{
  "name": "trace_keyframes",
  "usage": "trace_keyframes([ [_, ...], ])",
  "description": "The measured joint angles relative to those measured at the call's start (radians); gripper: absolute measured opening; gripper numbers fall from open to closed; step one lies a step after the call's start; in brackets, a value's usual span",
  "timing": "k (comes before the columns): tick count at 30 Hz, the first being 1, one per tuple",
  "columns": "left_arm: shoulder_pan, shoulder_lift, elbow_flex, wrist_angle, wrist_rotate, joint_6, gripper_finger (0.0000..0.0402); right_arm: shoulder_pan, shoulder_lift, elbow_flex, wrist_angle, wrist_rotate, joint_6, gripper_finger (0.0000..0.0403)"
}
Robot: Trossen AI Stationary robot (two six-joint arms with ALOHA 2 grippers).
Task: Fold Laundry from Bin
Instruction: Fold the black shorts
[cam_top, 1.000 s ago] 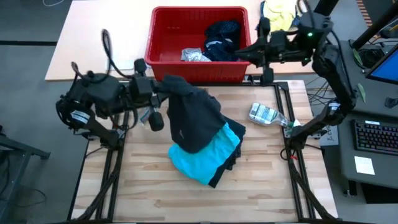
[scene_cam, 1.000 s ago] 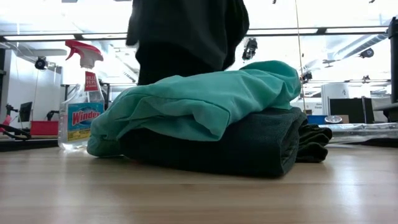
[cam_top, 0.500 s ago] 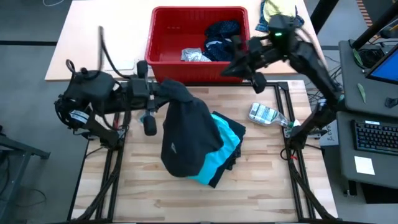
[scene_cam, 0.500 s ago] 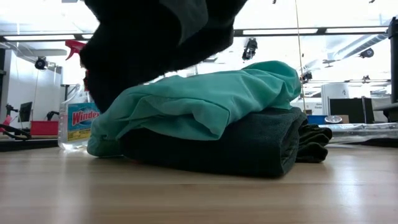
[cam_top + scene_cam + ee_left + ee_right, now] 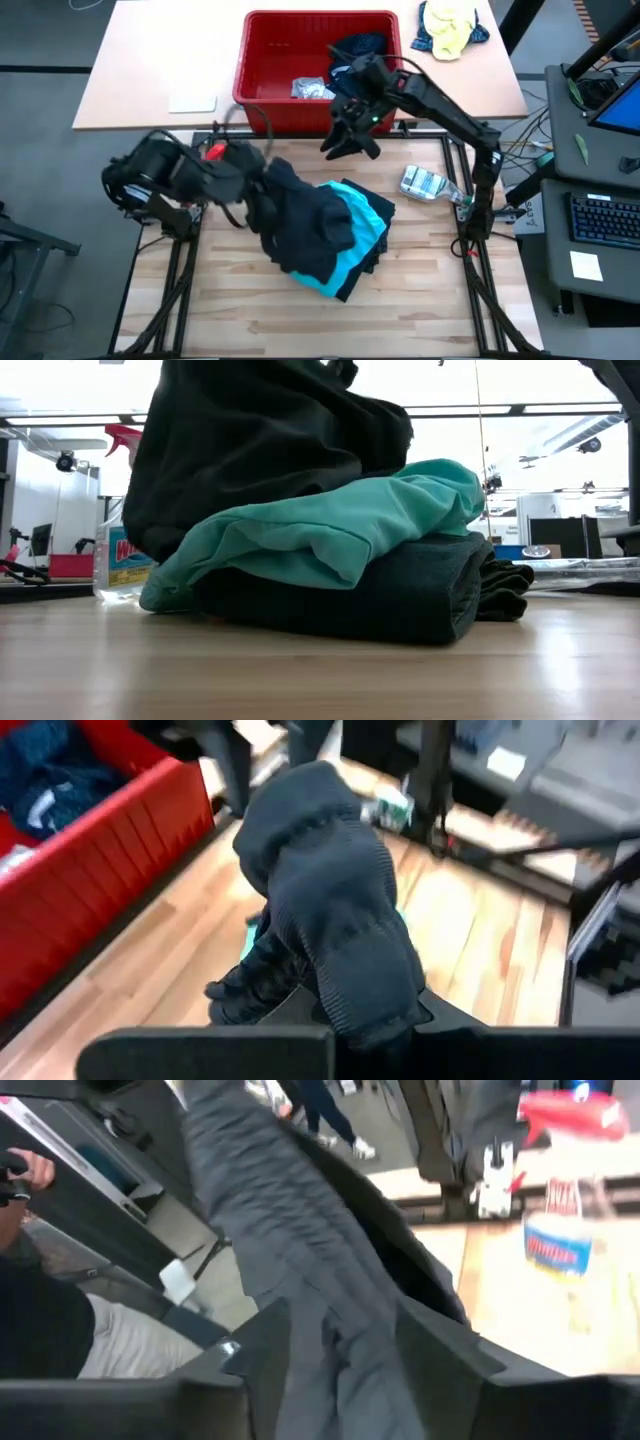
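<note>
you have the black soft garment draped over the stack of folded clothes, the bright turquoise garment on the dark grey one, just in front of the red plastic rectangular bin. the left gripper sits at the garment's edge, in front of the bin's left corner, its fingers pressed together on a bunch of that black cloth, as the left wrist view shows. the right gripper hangs just in front of the bin's front wall, above the black garment's far edge; its fingers stand spread with nothing between them. this looks like the spreading step before a fold: next you would need the right fingers to take a second edge so the cloth can be pulled flat. inside the bin lie a navy dotted garment and a light grey one. a clear spray bottle lies in front of the bin's right corner
</note>
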Motion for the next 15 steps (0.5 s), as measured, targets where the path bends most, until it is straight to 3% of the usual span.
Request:
trace_keyframes([
  [7, -0.014, 0.051, 0.000, -0.036, 0.004, -0.004, 0.0005, 0.000, 0.041, 0.000, -0.084, 0.001, -0.020, 0.0216],
  [15, -0.014, 0.044, 0.000, -0.030, -0.003, 0.005, 0.0007, 0.000, 0.034, 0.000, -0.100, 0.000, -0.048, 0.0220],
])
